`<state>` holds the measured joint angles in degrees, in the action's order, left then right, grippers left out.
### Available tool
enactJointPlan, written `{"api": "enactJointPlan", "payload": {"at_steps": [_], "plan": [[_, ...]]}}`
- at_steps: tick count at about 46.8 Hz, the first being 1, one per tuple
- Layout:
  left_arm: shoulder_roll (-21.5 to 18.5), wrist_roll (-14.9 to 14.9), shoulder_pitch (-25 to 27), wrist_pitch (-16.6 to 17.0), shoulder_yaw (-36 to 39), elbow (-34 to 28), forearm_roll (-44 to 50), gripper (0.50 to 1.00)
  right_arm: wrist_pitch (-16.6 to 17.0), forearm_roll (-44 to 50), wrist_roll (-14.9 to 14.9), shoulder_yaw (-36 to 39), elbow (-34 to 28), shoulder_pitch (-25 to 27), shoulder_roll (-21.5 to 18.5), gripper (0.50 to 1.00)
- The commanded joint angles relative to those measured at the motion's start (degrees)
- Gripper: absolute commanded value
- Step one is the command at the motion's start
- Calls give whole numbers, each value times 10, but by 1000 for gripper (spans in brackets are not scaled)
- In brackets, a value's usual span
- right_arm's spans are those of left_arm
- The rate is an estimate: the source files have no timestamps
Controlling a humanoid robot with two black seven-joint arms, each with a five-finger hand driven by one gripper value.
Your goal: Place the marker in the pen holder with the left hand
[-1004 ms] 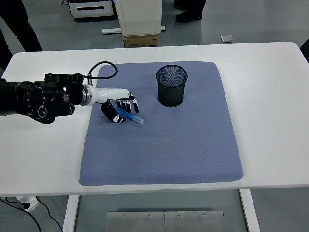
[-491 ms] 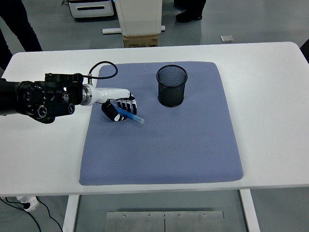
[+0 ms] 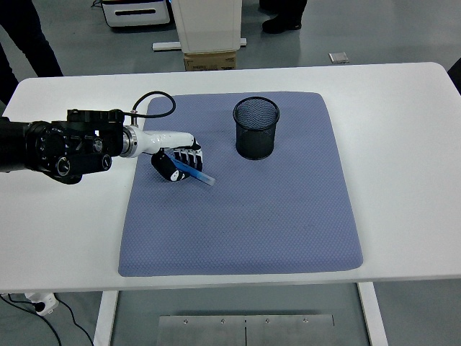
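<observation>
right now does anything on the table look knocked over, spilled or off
Nothing stands out. The pen holder stands upright on the blue mat, and the left hand has its fingers closed on the blue marker.

Marker [image 3: 196,172] (on mat [image 3: 245,216]) left of holder [image 3: 256,127]

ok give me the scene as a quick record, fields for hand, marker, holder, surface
left hand: white-and-black five-fingered left hand, fingers curled around the marker, over the mat's far-left part
marker: blue marker, tip pointing right and toward the near edge
holder: black wire-mesh pen holder, upright, looks empty, to the right of the hand
surface: blue-grey fabric mat on white table
right hand: not in view
</observation>
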<state>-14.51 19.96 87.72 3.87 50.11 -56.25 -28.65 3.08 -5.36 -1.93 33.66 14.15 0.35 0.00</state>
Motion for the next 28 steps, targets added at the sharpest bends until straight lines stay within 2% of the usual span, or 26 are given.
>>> {"api": "enactJointPlan", "payload": {"at_steps": [1,28], "plan": [[-1,0,1,0,0,0,0,502,0,0,0,0,0,0,0,1000],[-5,3,14,-7,-3,2,11,500,0,0,0,0,0,0,0,1000]]}}
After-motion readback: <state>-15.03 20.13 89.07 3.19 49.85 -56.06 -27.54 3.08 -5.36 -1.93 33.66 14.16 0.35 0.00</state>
